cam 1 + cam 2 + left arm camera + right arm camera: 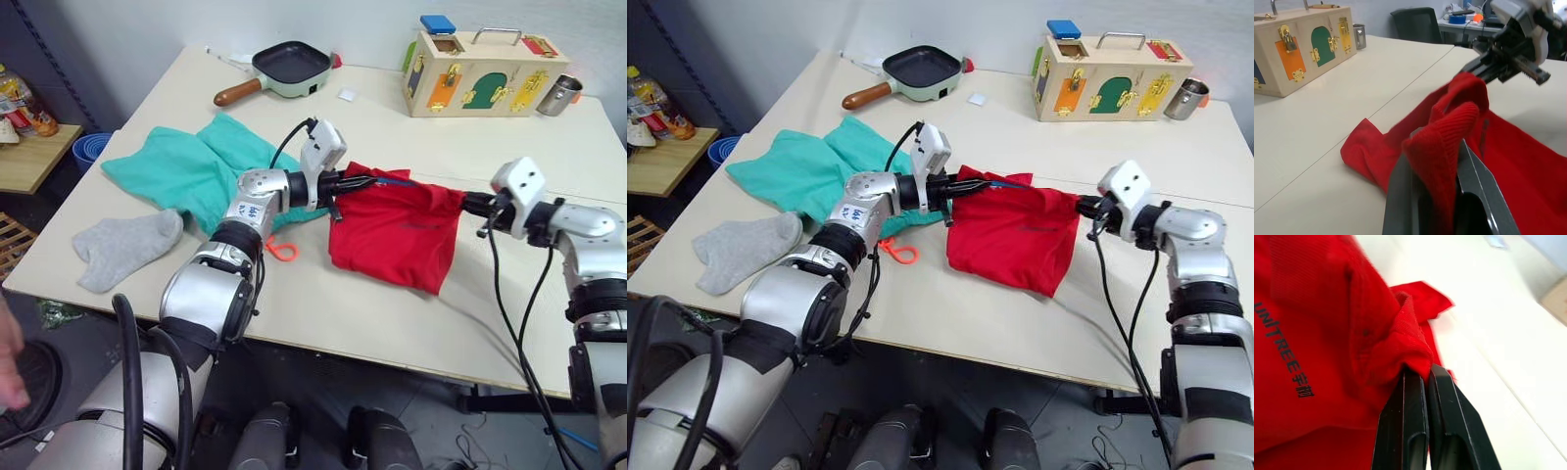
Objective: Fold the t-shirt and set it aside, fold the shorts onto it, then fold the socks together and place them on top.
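The red t-shirt [397, 235] hangs stretched between my two grippers just above the table's middle, its lower part resting on the tabletop. My left gripper [361, 182] is shut on its left top corner, cloth bunched between the fingers [1400, 196]. My right gripper [468, 204] is shut on the right top corner, pinching a fold between its fingers [1405, 431]. The teal shorts [191, 168] lie spread at the left, a small orange plastic loop [281, 251] beside my left forearm. A grey sock [122, 248] lies flat near the front left edge.
At the back stand a green frying pan [286, 69], a wooden latch box [482, 70] and a metal cup [560, 94]. A low wooden shelf [29, 147] and a blue bowl [90, 149] sit off the table's left side. A person's hand [10, 362] shows at far left.
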Robot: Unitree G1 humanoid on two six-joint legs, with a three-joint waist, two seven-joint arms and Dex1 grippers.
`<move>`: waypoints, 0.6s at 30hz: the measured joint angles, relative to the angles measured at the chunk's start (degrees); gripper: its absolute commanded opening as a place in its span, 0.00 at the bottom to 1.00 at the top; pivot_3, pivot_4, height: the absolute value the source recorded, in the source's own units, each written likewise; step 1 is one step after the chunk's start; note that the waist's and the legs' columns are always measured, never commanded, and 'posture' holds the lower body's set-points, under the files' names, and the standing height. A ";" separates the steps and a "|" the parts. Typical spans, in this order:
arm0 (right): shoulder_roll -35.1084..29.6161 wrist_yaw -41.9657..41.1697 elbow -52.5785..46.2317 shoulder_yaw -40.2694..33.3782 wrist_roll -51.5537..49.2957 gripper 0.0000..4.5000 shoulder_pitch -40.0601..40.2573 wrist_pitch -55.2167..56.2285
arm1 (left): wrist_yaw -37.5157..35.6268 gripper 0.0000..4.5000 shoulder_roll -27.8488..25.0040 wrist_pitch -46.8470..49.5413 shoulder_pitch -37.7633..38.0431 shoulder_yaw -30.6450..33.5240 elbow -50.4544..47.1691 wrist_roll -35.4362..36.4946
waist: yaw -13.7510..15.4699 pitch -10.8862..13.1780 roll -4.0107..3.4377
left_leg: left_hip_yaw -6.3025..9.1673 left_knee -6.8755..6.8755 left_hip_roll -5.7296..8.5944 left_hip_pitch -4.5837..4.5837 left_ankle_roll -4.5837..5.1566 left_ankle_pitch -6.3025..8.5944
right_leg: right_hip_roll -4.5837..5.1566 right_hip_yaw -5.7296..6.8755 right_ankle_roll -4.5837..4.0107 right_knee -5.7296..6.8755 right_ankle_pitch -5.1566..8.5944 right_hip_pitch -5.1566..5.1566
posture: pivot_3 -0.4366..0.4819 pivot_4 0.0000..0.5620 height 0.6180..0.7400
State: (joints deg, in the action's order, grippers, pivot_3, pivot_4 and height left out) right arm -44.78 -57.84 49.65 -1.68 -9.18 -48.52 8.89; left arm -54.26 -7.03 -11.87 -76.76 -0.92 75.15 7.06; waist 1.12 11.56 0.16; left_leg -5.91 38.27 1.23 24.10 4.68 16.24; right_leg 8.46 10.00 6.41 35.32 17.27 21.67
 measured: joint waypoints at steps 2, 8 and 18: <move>-0.09 1.00 -0.01 -1.02 0.04 0.00 0.44 -0.35 | 0.85 0.01 0.63 0.01 -0.15 0.08 0.14 -0.97 | -0.07 0.00 0.00 | 0.00 0.00 0.01 0.00 0.00 0.00 | 0.00 -0.02 0.02 0.00 -0.01 0.00 | 0.48 0.27 1.00; 1.66 7.03 0.55 -1.13 0.77 0.00 0.58 -1.64 | 8.36 0.01 1.97 0.95 -1.62 1.14 2.05 -3.57 | -0.62 0.00 0.00 | 0.04 -0.01 0.00 0.00 -0.02 -0.02 | 0.02 -0.13 0.02 0.01 -0.01 0.00 | 0.48 0.27 1.00; 6.94 15.80 3.38 -3.61 0.27 0.30 2.52 -8.33 | 17.41 0.39 2.58 2.10 -1.54 6.51 2.46 -4.61 | -1.15 0.00 0.00 | 0.15 -0.05 0.03 0.01 -0.05 -0.05 | 0.03 -0.20 0.01 0.02 -0.01 -0.01 | 0.48 0.27 1.00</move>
State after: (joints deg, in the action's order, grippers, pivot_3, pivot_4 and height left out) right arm -37.84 -42.04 53.02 -5.29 -8.91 -46.00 0.57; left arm -36.85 -4.45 -9.77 -78.30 5.58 77.61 2.45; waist -0.03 11.55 0.16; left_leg -5.76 38.22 1.27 24.11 4.63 16.18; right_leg 8.49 9.80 6.43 35.35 17.26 21.66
